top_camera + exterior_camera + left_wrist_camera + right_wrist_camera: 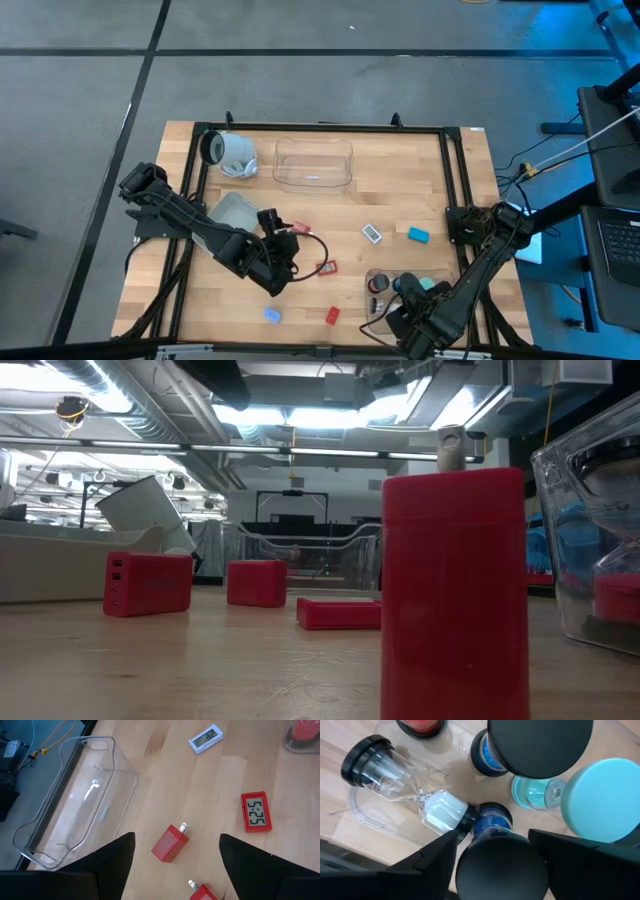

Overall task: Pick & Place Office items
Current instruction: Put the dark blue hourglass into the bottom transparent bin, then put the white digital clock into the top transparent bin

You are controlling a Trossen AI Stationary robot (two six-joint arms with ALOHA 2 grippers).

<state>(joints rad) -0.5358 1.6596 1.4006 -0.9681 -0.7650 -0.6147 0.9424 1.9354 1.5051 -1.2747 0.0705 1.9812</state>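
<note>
So I'm at a light wood bench [420, 170] with a black frame round its edge, sitting on a grey floor [300, 60] crossed by dark seams. From bench level the room behind is all ceiling ducts and strip lights, pretty industrial.

My left pincer [283, 243] hangs over the middle of the bench, fingers [107, 865] spread wide with nothing between them. Right under it lies a red plug block [170, 843] on its side, prongs pointing away, and a second one [202, 892] pokes in at the frame edge. A red clock [256, 811] reading 5:25 lies flat nearby, and a white clock [205, 739] lies farther off. A clear tray [75, 800] sits beside them, nothing in it that I can see.

My right pincer [415, 310] is down at the near right corner over a bunch of hourglasses. Fingers [437, 852] are apart and not gripping anything. A black-capped blue hourglass [497, 845] stands between them, another blue one [530, 742] and a teal one [570, 790] stand just beyond, and a white-sand one [405, 785] lies tipped over touching the blue one.

Elsewhere: a white cylinder [230, 152] lies on its side at the far left next to the clear tray [313, 165], a teal block [418, 235] sits toward the right, and a small blue piece [272, 315] and a red block [332, 314] sit near the front edge.
</note>
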